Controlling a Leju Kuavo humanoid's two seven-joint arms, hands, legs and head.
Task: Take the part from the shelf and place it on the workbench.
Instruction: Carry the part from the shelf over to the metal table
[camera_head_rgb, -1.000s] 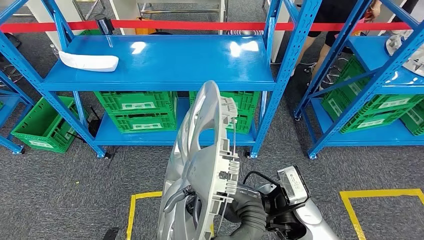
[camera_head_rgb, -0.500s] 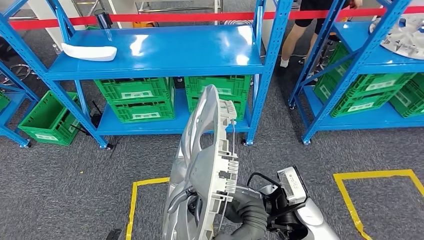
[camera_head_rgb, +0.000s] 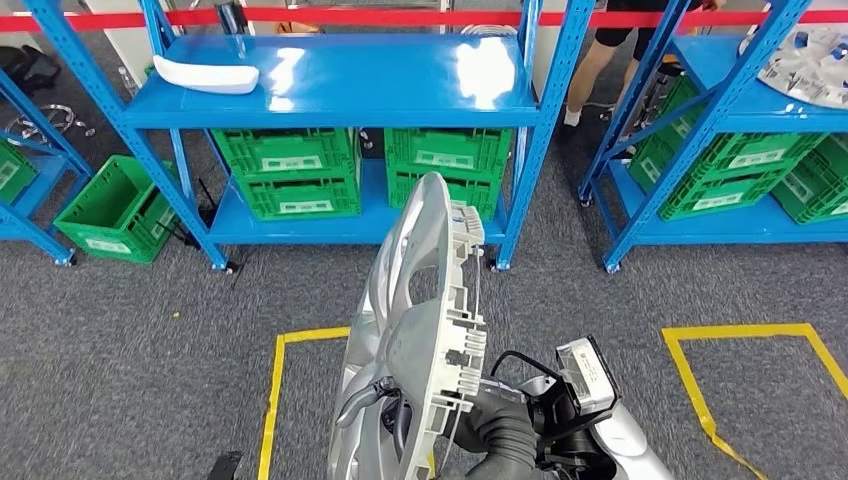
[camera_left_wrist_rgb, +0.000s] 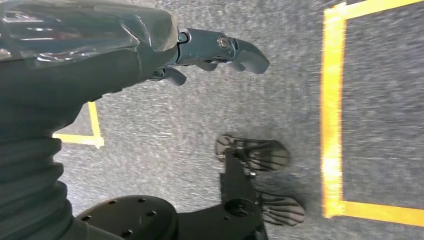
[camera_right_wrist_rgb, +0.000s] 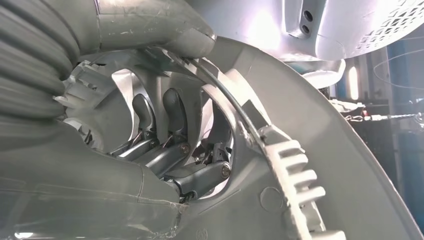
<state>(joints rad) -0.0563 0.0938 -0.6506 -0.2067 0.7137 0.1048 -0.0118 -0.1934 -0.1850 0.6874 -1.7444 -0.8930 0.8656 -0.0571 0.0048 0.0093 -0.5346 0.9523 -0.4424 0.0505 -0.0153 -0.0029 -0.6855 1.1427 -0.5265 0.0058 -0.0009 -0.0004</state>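
Note:
The part is a silver wheel cover (camera_head_rgb: 410, 330) with a ribbed white-grey back, held upright on its edge low in the middle of the head view. My right hand (camera_head_rgb: 385, 405) grips it, dark fingers (camera_right_wrist_rgb: 167, 125) hooked through an opening in the cover (camera_right_wrist_rgb: 310, 165). The right forearm comes in from the lower right. My left hand (camera_left_wrist_rgb: 220, 50) hangs over the grey carpet with its fingers apart and holds nothing.
A blue shelf (camera_head_rgb: 330, 85) stands ahead with a white part (camera_head_rgb: 205, 75) on its top level and green crates (camera_head_rgb: 290, 175) below. A second blue shelf (camera_head_rgb: 700, 120) at the right carries more wheel covers (camera_head_rgb: 810, 60). Yellow floor tape (camera_head_rgb: 275, 390); a person's legs (camera_head_rgb: 600, 50) behind.
The whole picture has shifted: the shelves sit higher and farther off, so the camera has moved back and turned a little. The right hand's hold on the wheel cover is unchanged.

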